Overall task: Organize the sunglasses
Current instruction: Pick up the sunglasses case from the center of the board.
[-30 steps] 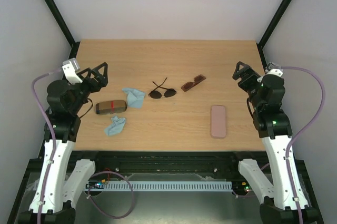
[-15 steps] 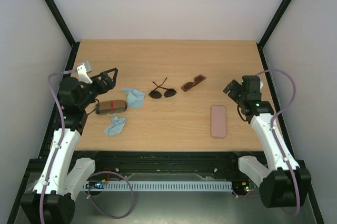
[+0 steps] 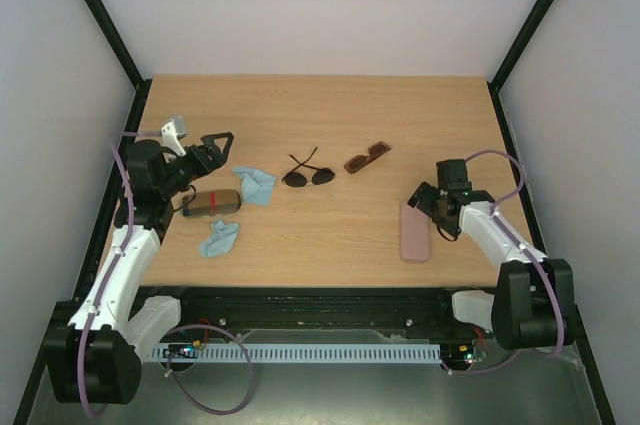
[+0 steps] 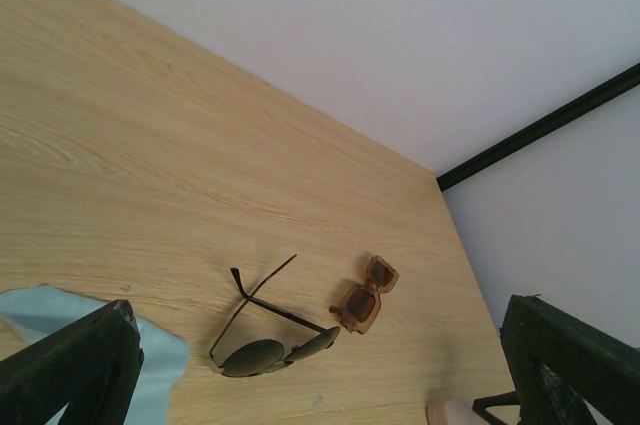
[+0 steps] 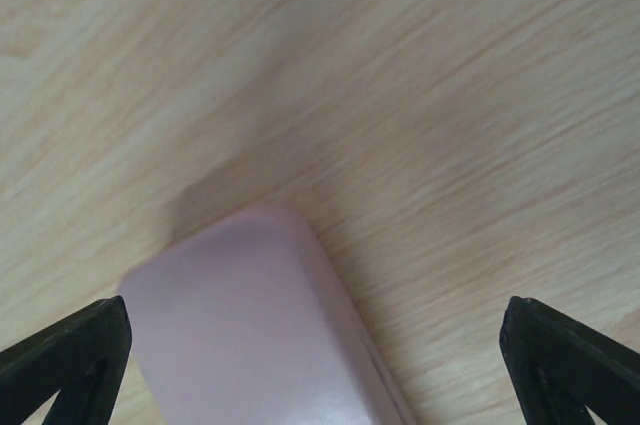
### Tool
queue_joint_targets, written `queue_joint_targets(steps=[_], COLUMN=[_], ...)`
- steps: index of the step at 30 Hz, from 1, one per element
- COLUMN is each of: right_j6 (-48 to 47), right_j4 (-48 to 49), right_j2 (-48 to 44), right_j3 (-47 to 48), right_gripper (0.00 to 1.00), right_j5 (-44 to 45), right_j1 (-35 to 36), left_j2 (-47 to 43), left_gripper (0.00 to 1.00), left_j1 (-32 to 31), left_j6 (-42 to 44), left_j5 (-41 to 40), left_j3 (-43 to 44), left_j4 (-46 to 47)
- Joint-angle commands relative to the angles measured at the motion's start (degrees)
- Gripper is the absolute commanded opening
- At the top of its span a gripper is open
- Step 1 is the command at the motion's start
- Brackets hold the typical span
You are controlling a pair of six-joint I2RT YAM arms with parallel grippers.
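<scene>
Thin black wire aviators [image 3: 307, 175] with dark lenses lie mid-worktop [image 3: 330, 105], lenses side by side left to right, arms splayed toward the far edge. Just right of them, the thick reddish-brown pair [image 3: 367, 157] slants near-left to far-right; its arms are hard to make out. The left claw [image 3: 215, 152] and right claw [image 3: 427, 209] both gape wide, gripping nothing

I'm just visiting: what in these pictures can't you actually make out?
- Pink case: right wrist view, the bottom edge cuts it off; from above, the right pincer overlaps its far end.
- Blue cloth: left wrist view, only a corner shows, behind the left pincer's finger and the bottom edge.
- Brown case with red stripe: top view only, inside hidden by its own shell.
- Aviator sunglasses: too small from above for frame detail.
</scene>
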Motion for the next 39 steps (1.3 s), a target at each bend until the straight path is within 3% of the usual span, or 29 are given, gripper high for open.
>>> queue_joint_targets(steps=[1, 8, 14, 24, 33, 39], right_j6=[4.69, 9.99, 10.48, 13.57, 15.62, 18.17], right_j4=[0.80, 3.46, -0.54, -5.93, -5.28, -5.60], right_j2=[-0.07, -2.51, 0.45, 3.35, -0.51, 1.25], right_j3=[-3.02, -8.39, -5.71, -2.62, -5.35, -6.70], right_gripper=[1.00, 0.98, 0.97, 0.99, 1.00, 0.84], right_j5=[-0.40, -0.82, 10.32, 20.35, 21.39, 19.39], right_j1=[3.83, 11.42, 19.03, 29.85, 33.34, 33.34], left_j2=[1.50, 2.24, 3.21, 3.13, 3.05, 2.97], left_gripper=[1.00, 0.99, 0.99, 0.99, 1.00, 1.00], left_j1=[0.30, -0.36, -0.58, -0.68, -0.93, -1.00], left_j6=[-0.97, -0.66, 0.01, 0.68, 0.21, 0.43], left_j5=[2.81, 0.99, -5.05, -5.21, -5.26, -5.11], left_j3=[-0.33, -0.08, 1.24, 1.55, 1.49, 1.51], left_j4=[4.86, 4.29, -0.46, -2.88, -3.09, -3.42])
